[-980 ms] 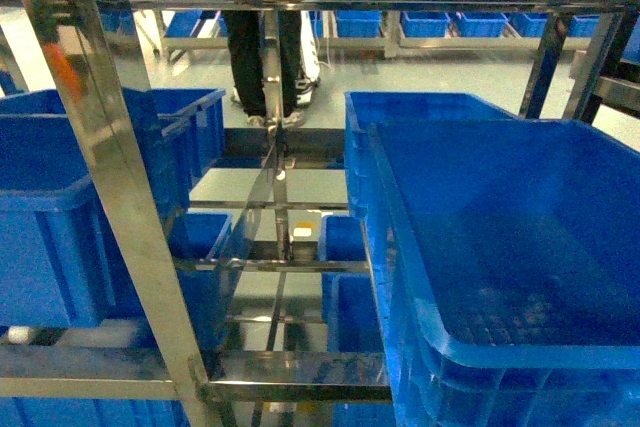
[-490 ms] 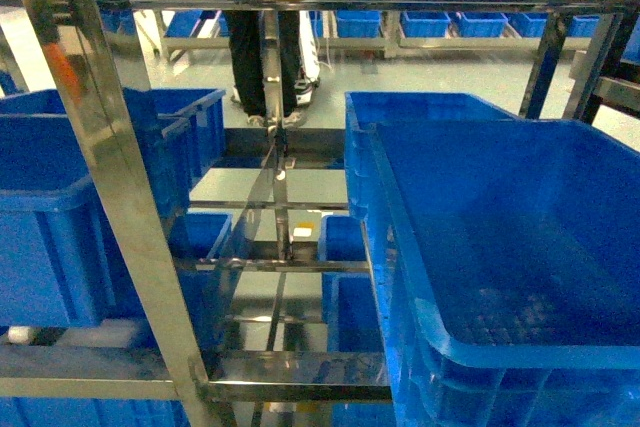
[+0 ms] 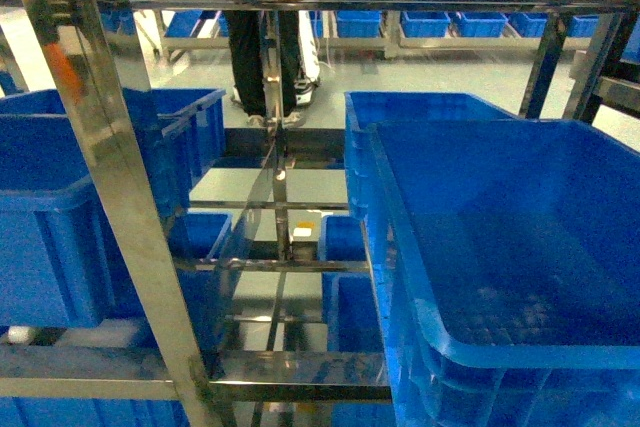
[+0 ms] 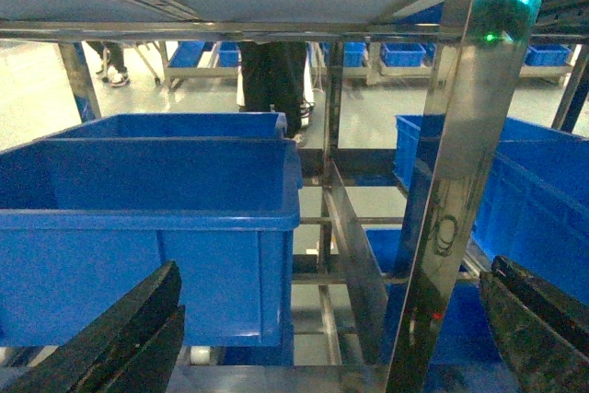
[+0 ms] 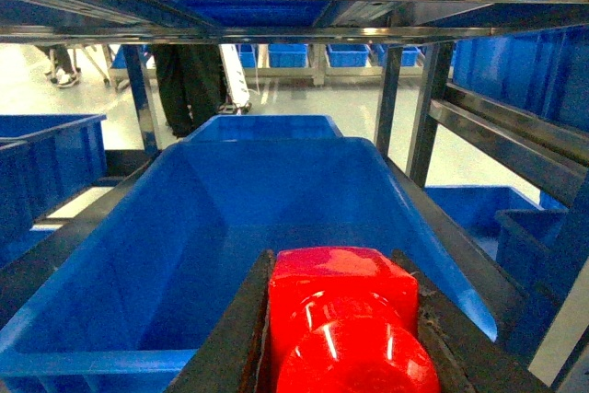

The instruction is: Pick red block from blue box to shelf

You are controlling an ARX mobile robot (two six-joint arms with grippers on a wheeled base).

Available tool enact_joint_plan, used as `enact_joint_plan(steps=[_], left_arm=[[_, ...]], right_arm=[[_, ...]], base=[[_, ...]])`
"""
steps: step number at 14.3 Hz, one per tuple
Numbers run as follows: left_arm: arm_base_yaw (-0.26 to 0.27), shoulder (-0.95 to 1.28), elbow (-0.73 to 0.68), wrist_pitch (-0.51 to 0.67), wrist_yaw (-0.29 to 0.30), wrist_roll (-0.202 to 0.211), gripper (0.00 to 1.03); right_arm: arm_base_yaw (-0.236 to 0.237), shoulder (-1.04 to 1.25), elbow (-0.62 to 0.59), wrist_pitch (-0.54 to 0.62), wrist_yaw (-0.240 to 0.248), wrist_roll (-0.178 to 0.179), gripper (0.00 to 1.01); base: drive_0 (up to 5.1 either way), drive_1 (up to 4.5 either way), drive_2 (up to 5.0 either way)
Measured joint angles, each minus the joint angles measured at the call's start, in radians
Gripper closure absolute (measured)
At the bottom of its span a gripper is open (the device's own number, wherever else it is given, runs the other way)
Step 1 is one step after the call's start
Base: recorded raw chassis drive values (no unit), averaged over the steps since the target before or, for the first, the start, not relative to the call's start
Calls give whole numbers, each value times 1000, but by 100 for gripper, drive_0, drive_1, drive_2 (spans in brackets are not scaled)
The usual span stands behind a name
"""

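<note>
The right gripper (image 5: 345, 338) was clamped on the red block (image 5: 342, 319), held in front of a dark blue crate (image 5: 184, 255) on the shelf (image 3: 120, 197), presumably for release. The left gripper (image 4: 322, 338) stood wide open, empty.

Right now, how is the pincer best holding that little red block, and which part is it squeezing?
By its two flat sides. In the right wrist view the right pincer has the red block clamped between its dark fingers, stud facing the camera. Flat, parallel sides give the pads an even seat; the round stud would slip. It hangs in front of a blue crate.
</note>
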Motion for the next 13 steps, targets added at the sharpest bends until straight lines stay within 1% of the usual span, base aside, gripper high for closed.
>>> enact_joint_plan(steps=[4, 5, 6, 7, 8, 9, 10, 11, 12, 13], left_arm=[[0, 0, 0, 0, 0, 0, 5], [0, 0, 0, 0, 0, 0, 5], [0, 0, 0, 0, -1, 0, 5], [0, 0, 0, 2, 1, 0, 5], [0, 0, 0, -1, 1, 0, 5], [1, 0, 0, -1, -1, 0, 5], [1, 0, 0, 0, 0, 0, 5], [1, 0, 0, 0, 0, 0, 5], [1, 0, 0, 0, 0, 0, 5], [1, 0, 0, 0, 0, 0, 5]], right_arm=[[0, 0, 0, 0, 0, 0, 74], [9, 8, 6, -35, 24, -11, 74], [68, 142, 63, -142, 169, -49, 74], [70, 265, 85, -83, 192, -71, 74], [49, 378, 109, 9, 176, -76, 74], [35, 499, 137, 106, 143, -77, 74], [36, 652, 162, 234, 124, -76, 74], [66, 854, 195, 391, 114, -67, 74], [103, 1072, 266, 553, 121, -59, 74], [143, 1315, 376, 697, 127, -56, 59]], base=[[0, 0, 0], [0, 0, 0], [0, 0, 0], [0, 0, 0], [0, 0, 0], [0, 0, 0], [0, 0, 0], [0, 0, 0], [0, 0, 0], [0, 0, 0]])
